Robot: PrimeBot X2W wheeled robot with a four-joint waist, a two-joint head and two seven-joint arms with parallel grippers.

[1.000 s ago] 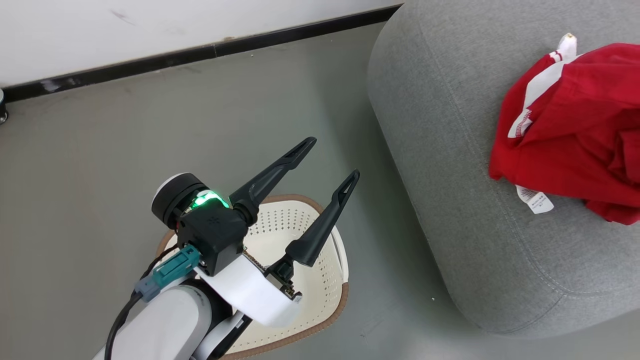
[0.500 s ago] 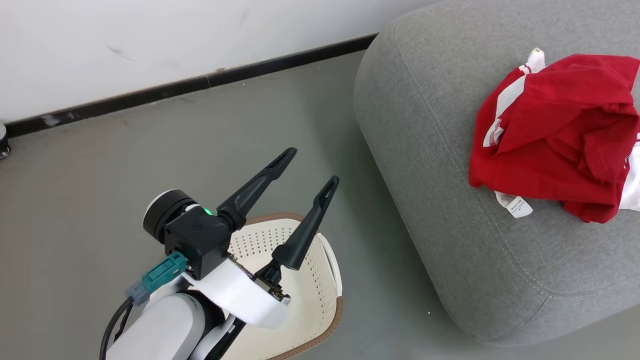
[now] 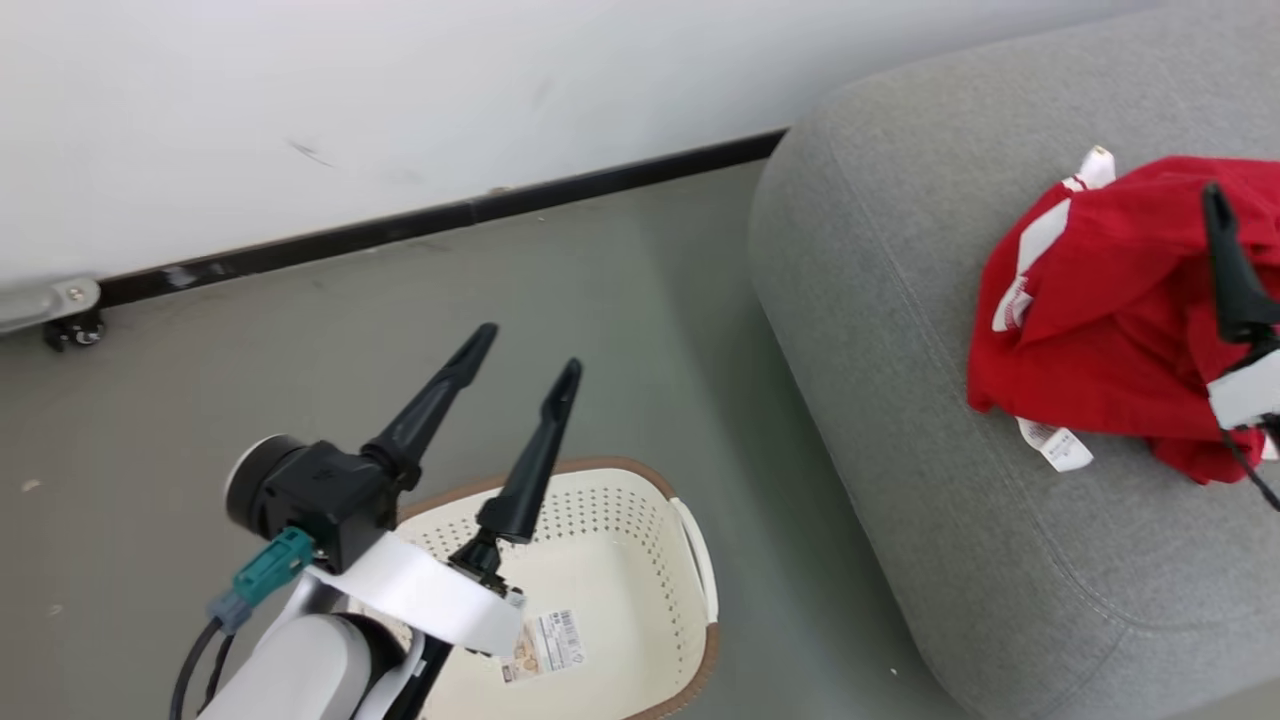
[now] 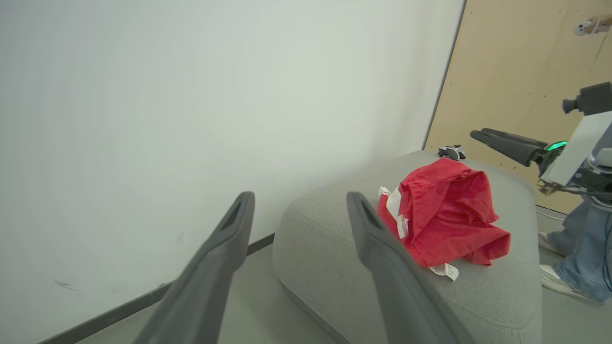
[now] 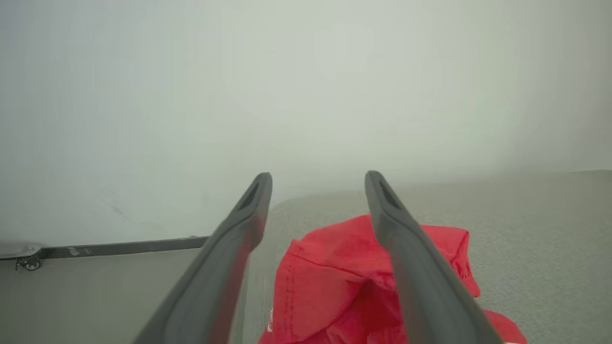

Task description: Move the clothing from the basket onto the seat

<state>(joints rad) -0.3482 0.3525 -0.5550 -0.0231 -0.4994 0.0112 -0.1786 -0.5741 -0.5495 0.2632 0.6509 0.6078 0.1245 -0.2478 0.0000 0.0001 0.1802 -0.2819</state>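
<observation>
I saw the crumpled bright-red, white-trimmed clothing (image 3: pixel 1100 320) lying on the rounded light-grey fabric seat (image 3: pixel 900 420), at right. My left pincer (image 3: pixel 530 348) hung spread apart above the cream perforated plastic basket (image 3: pixel 620 540) on the grey floor (image 3: pixel 300 400). My right pincer (image 5: pixel 319 176), also spread, hovered over the clothing, clear of it.

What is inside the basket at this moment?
The basket shows a label sticker on its bare bottom and no garments; its near-left part is covered by the left arm. The clothing lies on the seat.
</observation>
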